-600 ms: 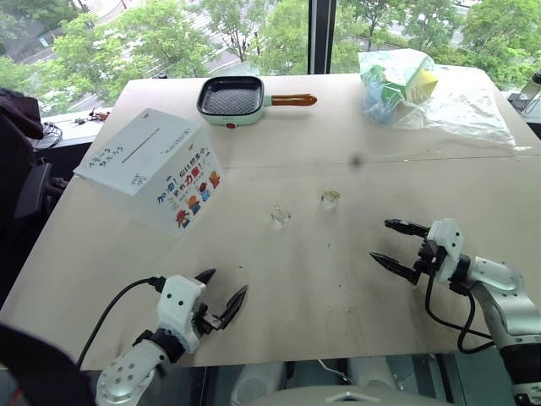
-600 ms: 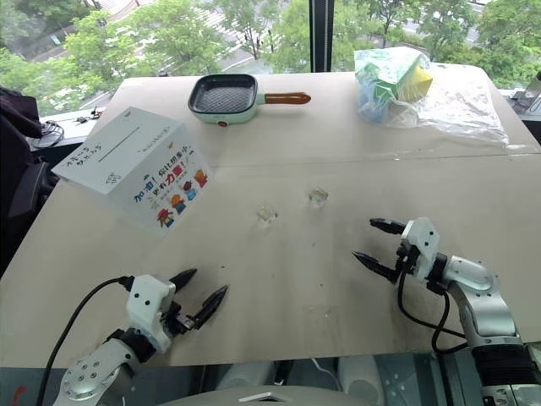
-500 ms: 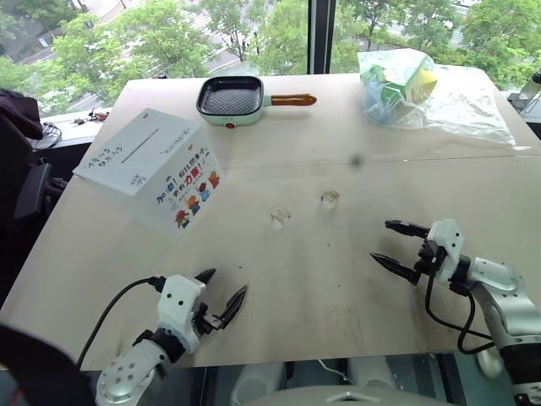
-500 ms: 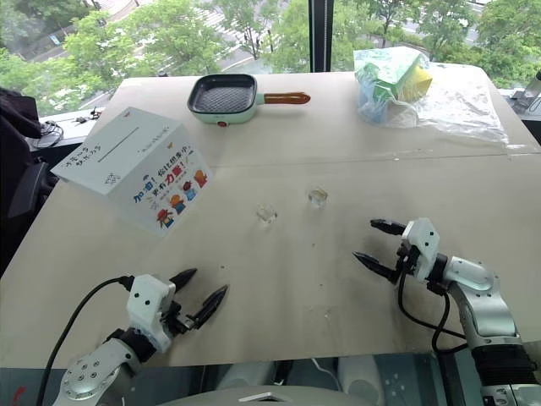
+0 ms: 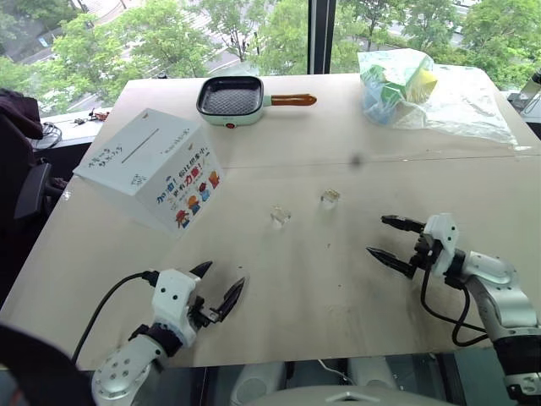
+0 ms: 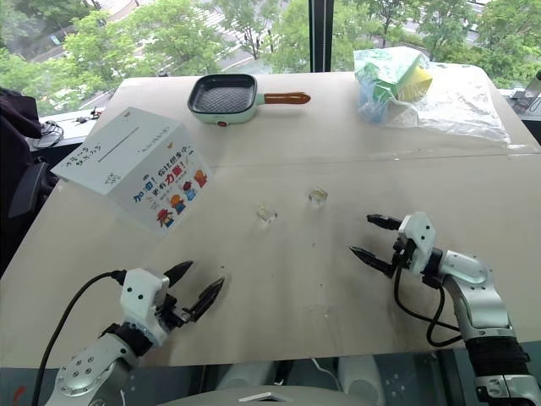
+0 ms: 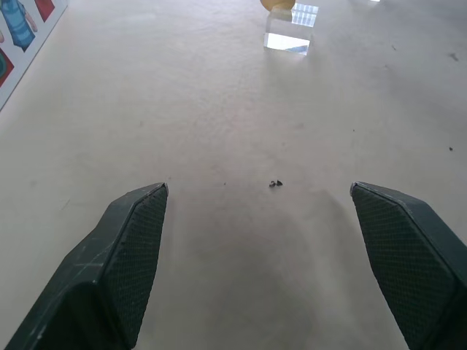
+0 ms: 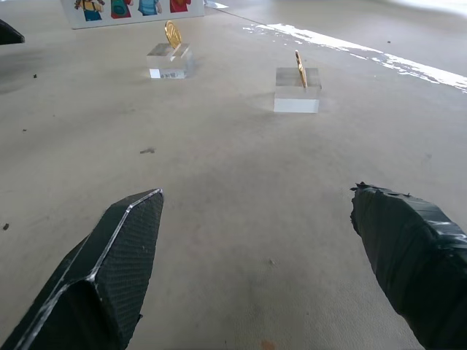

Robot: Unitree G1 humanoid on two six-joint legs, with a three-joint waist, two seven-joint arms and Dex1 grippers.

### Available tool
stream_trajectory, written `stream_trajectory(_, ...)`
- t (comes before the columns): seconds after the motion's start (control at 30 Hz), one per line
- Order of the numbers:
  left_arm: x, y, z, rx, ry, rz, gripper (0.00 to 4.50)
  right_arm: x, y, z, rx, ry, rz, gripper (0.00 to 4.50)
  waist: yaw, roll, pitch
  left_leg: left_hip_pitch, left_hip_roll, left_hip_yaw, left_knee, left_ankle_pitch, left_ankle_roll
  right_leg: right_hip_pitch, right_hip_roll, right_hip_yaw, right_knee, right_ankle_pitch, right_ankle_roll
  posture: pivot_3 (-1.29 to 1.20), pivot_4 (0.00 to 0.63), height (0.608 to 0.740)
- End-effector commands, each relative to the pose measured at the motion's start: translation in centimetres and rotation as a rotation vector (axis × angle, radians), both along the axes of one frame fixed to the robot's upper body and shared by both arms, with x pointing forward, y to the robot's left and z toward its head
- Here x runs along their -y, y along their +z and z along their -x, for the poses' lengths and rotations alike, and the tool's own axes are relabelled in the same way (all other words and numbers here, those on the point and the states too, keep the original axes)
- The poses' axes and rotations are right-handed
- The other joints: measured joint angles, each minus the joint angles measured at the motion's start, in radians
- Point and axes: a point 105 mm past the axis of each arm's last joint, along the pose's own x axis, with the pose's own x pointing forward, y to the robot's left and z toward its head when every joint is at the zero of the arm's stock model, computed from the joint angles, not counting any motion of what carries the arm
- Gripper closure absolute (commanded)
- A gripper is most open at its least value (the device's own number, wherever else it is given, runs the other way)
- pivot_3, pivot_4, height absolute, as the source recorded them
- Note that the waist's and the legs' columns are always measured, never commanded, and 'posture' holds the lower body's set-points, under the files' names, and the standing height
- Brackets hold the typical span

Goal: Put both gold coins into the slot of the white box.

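The two eye views look from above, forward and down over the pale wooden table (image 5: 338,127), windows and trees across the top of the frame. They share nearly the whole scene. The left wrist view sits low and close to the tabletop, facing a small clear plastic holder (image 7: 289,35) at the upper middle. The right wrist view, equally low, faces two upright gold coins (image 8: 172,33) in the upper half of the frame.
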Motion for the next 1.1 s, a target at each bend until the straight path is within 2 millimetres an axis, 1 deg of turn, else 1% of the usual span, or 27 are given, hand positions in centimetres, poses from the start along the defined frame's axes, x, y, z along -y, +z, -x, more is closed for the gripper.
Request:
stream_trajectory(0.03,0.3,2.0,-0.1,0.068,-0.053,-0.016,0.37,-1.0,1.4,-1.0,0.048,0.006,-0.022,0.07,-0.002,0.000,0.000,0.000,0.000,0.000,0.000,0.000,0.000,0.000,0.000,0.000,0.000,0.000,0.000,0.00,0.150,0.736)
stream_trajectory(0.13,0.1,3.8,-0.9,0.107,-0.094,0.014,0.37,-2.5,2.2,-2.3,0.081,0.008,-0.020,0.07,-0.002,0.001,0.000,0.000,0.000,0.000,0.000,0.001,-0.001,0.000,0.000,0.000,0.001,0.000,0.000,0.00,0.150,0.736)
stream_trajectory(0.23,0.7,5.5,-1.4,0.129,-0.177,0.032,0.37,-4.2,2.9,-3.5,0.101,0.014,-0.030,0.07,0.000,0.001,0.000,0.000,0.000,-0.001,0.000,0.001,-0.002,0.000,0.001,-0.001,0.001,0.000,0.000,0.00,0.150,0.736)
stream_trajectory(0.37,2.0,6.9,-1.9,0.141,-0.298,0.015,0.37,-6.6,4.0,-5.6,0.107,-0.001,-0.060,0.07,-0.004,0.001,0.000,0.000,0.000,0.001,0.000,0.002,-0.004,-0.001,0.001,0.001,0.001,0.000,-0.001,0.00,0.150,0.736)
stream_trajectory(0.5,2.8,7.9,-2.1,0.146,-0.351,0.042,0.37,-7.7,4.0,-6.8,0.086,-0.021,-0.062,0.07,-0.004,0.001,0.000,0.000,0.000,0.000,0.000,0.002,-0.005,-0.002,0.001,0.000,0.001,0.001,-0.001,0.00,0.150,0.736)
stream_trajectory(0.53,2.9,8.0,-2.1,0.144,-0.361,0.048,0.37,-7.9,4.0,-7.0,0.082,-0.018,-0.058,0.31,-0.004,0.001,0.000,0.000,0.000,0.000,-0.001,0.002,-0.005,-0.002,0.001,0.000,0.001,0.001,-0.001,0.00,0.150,0.736)
stream_trajectory(0.6,2.9,8.1,-2.1,0.143,-0.369,0.050,0.37,-8.3,3.5,-7.2,0.058,-0.021,-0.039,0.91,-0.004,0.001,0.000,0.000,0.000,0.000,-0.001,0.001,-0.005,-0.002,0.001,0.000,0.001,0.001,-0.001,0.00,0.150,0.736)
stream_trajectory(0.67,2.8,8.1,-2.1,0.139,-0.369,0.048,0.37,-8.4,3.1,-7.5,0.048,-0.029,-0.018,1.93,-0.006,0.001,0.000,0.000,0.000,0.000,-0.001,0.001,-0.006,-0.002,0.001,0.000,0.001,0.001,-0.001,0.00,0.150,0.736)
stream_trajectory(0.73,2.7,8.0,-2.1,0.134,-0.368,0.044,0.37,-8.5,3.2,-7.8,0.057,-0.053,-0.022,2.77,-0.009,0.001,0.000,0.000,0.000,0.000,-0.002,0.001,-0.006,-0.002,0.001,0.001,0.001,0.001,-0.001,0.00,0.150,0.736)
stream_trajectory(0.8,2.6,7.8,-2.1,0.128,-0.366,0.034,0.37,-8.5,3.2,-8.0,0.063,-0.065,-0.023,3.83,-0.012,0.001,0.000,0.000,0.000,0.000,-0.002,0.001,-0.006,-0.002,0.001,0.001,0.001,0.001,-0.001,0.00,0.150,0.736)
stream_trajectory(0.83,2.5,7.7,-2.1,0.127,-0.364,0.033,0.37,-8.5,3.2,-8.1,0.069,-0.070,-0.020,3.96,-0.014,0.001,0.000,0.000,0.000,0.000,-0.002,0.001,-0.006,-0.002,0.001,0.001,0.001,0.001,-0.001,0.00,0.150,0.736)
stream_trajectory(0.87,2.5,7.6,-2.1,0.126,-0.361,0.031,0.37,-8.4,3.4,-8.2,0.072,-0.080,-0.026,4.44,-0.017,0.001,0.000,0.000,0.000,0.000,-0.002,0.001,-0.006,-0.002,0.001,0.001,0.001,0.001,-0.001,0.00,0.150,0.736)
stream_trajectory(1.0,2.4,7.6,-2.3,0.133,-0.344,0.044,0.37,-8.3,3.8,-8.2,0.078,-0.085,-0.042,4.44,-0.025,0.001,0.000,0.000,0.000,0.000,-0.002,0.001,-0.006,-0.002,0.001,0.001,0.001,0.001,-0.001,0.00,0.150,0.736)
stream_trajectory(1.1,2.3,7.9,-2.8,0.124,-0.294,0.119,0.37,-8.4,4.0,-8.0,0.076,-0.069,-0.046,4.44,-0.027,0.001,0.000,0.000,0.000,0.000,-0.002,0.001,-0.006,-0.002,0.001,0.001,0.001,0.001,-0.001,0.00,0.150,0.736)
